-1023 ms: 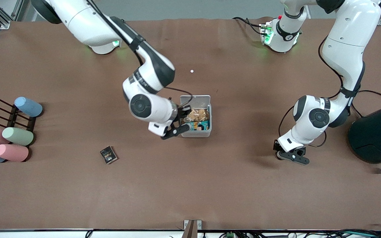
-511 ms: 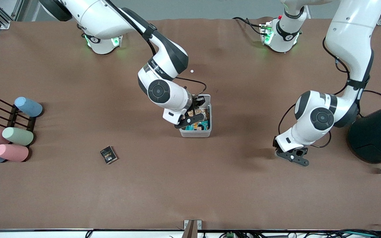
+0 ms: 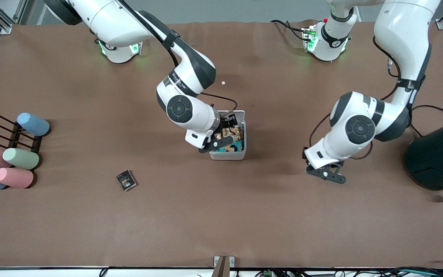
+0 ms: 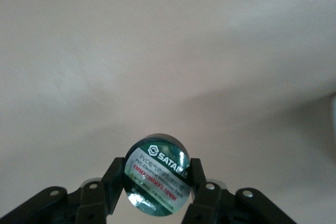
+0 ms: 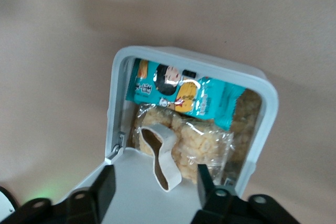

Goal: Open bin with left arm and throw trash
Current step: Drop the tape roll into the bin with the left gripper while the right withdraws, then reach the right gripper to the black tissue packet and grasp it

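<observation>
The bin [image 3: 228, 156] stands mid-table with its white lid [image 3: 232, 114] swung up; it also shows in the right wrist view [image 5: 269, 109], filled with snack bags. My right gripper [image 3: 219, 144] hovers over the open bin, fingers apart [image 5: 155, 192]. The beige rubber-band loop [image 5: 159, 157] lies between them on a snack bag and the lid's inner face, touching neither finger. My left gripper [image 3: 326, 174] is over bare table toward the left arm's end, shut [image 4: 157, 184] on the round black-and-silver disc [image 4: 157, 174]. The black packet [image 3: 126, 180] lies on the table nearer the camera, toward the right arm's end.
Pastel cylinders [image 3: 20, 158] lie on and beside a dark rack [image 3: 10, 135] at the right arm's end. A large dark teal cylinder [image 3: 438, 156] stands at the left arm's end. A small white dot [image 3: 223, 82] lies beside the right forearm.
My right gripper moved from beside the bin's edge to over its opening. My left gripper, holding the disc, shifted toward the bin.
</observation>
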`<action>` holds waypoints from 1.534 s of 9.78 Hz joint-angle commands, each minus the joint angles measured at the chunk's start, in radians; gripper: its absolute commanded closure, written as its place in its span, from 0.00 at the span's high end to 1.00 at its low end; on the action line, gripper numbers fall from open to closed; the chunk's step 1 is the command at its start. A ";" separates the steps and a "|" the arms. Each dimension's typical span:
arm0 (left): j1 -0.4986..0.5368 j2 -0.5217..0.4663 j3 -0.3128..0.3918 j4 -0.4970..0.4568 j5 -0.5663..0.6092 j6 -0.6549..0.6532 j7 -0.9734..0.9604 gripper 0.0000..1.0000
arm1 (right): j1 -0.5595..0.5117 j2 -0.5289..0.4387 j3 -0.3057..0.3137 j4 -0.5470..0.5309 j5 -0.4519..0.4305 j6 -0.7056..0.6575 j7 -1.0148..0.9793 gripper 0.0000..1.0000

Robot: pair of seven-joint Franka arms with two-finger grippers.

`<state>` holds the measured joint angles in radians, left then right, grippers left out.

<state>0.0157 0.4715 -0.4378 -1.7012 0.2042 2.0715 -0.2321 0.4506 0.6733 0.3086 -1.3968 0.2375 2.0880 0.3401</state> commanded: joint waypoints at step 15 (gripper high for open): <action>-0.301 0.211 -0.150 0.247 0.038 -0.088 -0.708 0.85 | -0.441 0.015 -0.013 -0.202 -0.664 0.277 -0.337 1.00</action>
<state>-0.2705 0.6507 -0.5931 -1.4931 0.2183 1.9877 -0.9413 0.0540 0.6834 0.2785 -1.5595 -0.3909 2.3098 0.0462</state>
